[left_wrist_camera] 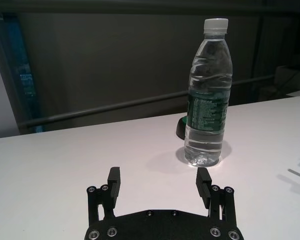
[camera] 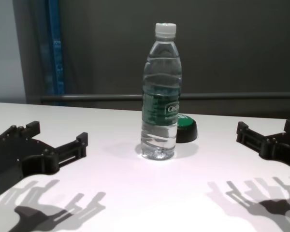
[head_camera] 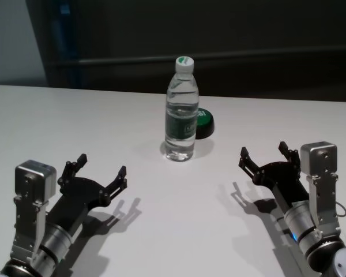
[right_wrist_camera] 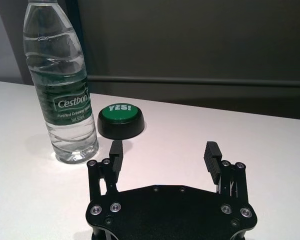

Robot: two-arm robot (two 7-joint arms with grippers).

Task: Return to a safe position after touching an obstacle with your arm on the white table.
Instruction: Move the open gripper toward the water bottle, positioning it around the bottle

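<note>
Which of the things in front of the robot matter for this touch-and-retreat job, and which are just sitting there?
Part of the job:
water bottle, standing upright
white table
left gripper, jaws open, apart from the bottle
right gripper, jaws open, apart from the bottle

Just sitting there:
green button, behind the bottle

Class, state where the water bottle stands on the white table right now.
In the head view the water bottle stands upright mid-table, just in front-left of the green button, between and beyond both open grippers.

We see a white table (head_camera: 75, 115) carrying two items. A water bottle (head_camera: 181, 109) stands upright near its middle. A green button (head_camera: 205, 123) sits just behind the bottle.
</note>
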